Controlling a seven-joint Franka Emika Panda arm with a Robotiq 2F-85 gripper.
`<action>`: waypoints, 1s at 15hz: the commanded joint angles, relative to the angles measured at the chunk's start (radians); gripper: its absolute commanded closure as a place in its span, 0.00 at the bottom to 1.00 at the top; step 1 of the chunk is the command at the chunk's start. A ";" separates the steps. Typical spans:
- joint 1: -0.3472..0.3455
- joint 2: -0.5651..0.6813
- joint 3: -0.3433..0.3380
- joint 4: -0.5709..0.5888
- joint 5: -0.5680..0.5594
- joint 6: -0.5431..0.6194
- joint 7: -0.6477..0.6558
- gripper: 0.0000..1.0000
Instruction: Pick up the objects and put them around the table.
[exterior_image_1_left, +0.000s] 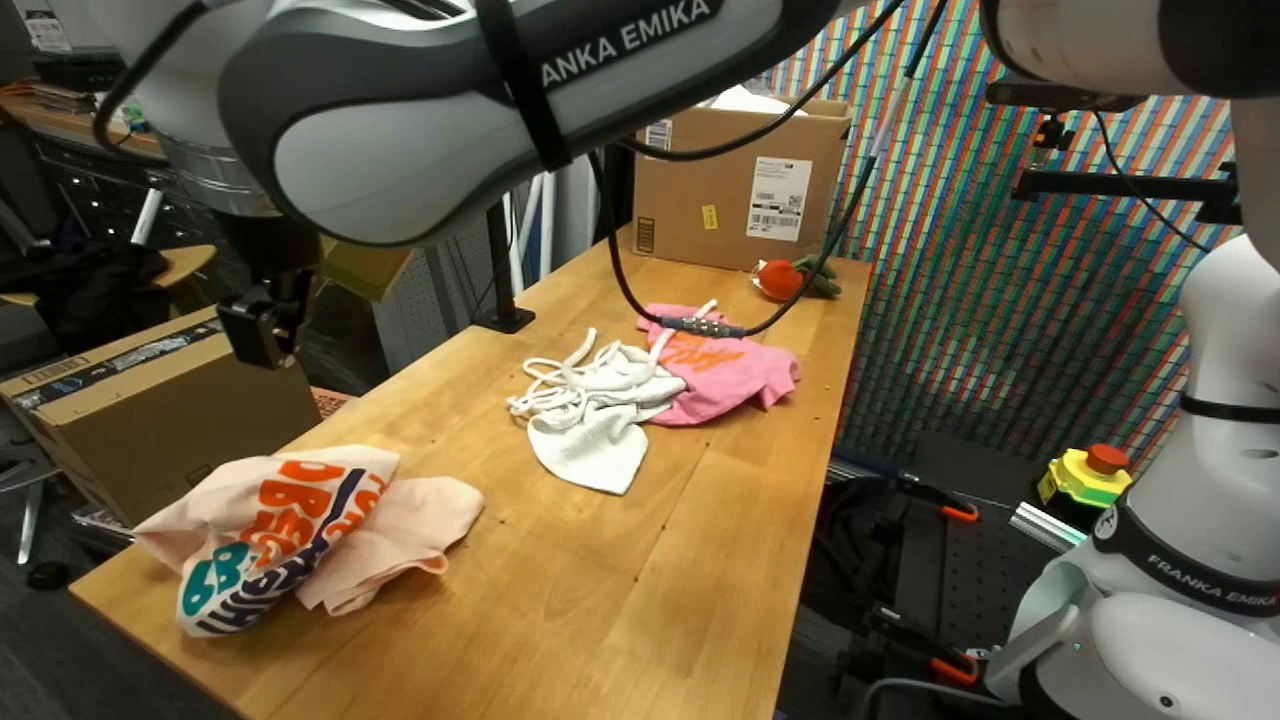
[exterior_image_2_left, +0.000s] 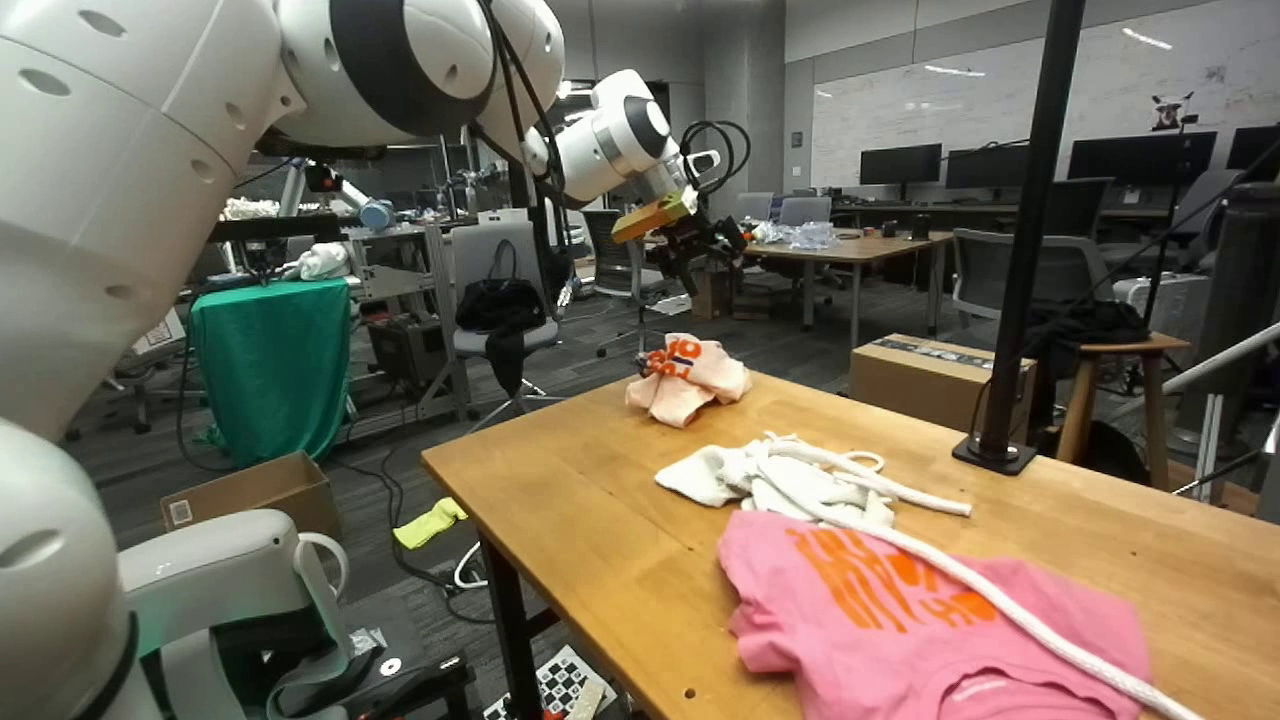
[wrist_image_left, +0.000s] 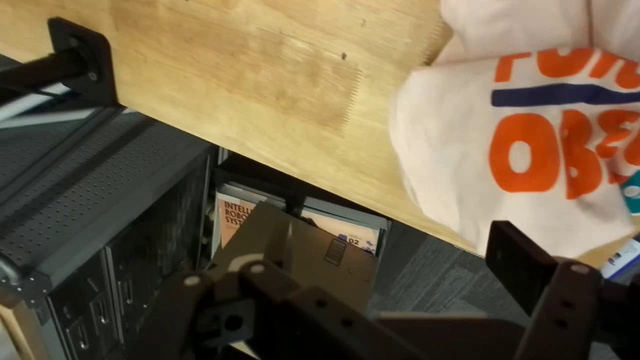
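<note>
On wooden table (exterior_image_1_left: 610, 570), locate peach cloth (exterior_image_1_left: 310, 540) near edge, white cloth (exterior_image_1_left: 598, 430) touching pink shirt (exterior_image_1_left: 722, 385). Centre gripper (wrist_image_left: 392, 250), spread and empty, over peach cloth; from shallow pinching, anticipate slippage off-table.

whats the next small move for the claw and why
Probably swing the claw toward the white cloth: the claw looks open and empty, the peach cloth already lies apart, while a white cord lies across the pink shirt.

On one table (exterior_image_1_left: 600, 610), three cloths (exterior_image_1_left: 730, 385) (exterior_image_1_left: 590, 455) (exterior_image_1_left: 310, 540) (pink, white, peach), one box (exterior_image_1_left: 700, 205), one red item (exterior_image_1_left: 780, 281)
</note>
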 joint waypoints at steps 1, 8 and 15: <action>-0.052 -0.163 -0.027 -0.238 0.004 0.018 0.056 0.00; -0.174 -0.367 -0.046 -0.590 0.047 0.037 0.126 0.00; -0.327 -0.595 -0.066 -0.968 0.048 0.102 0.081 0.00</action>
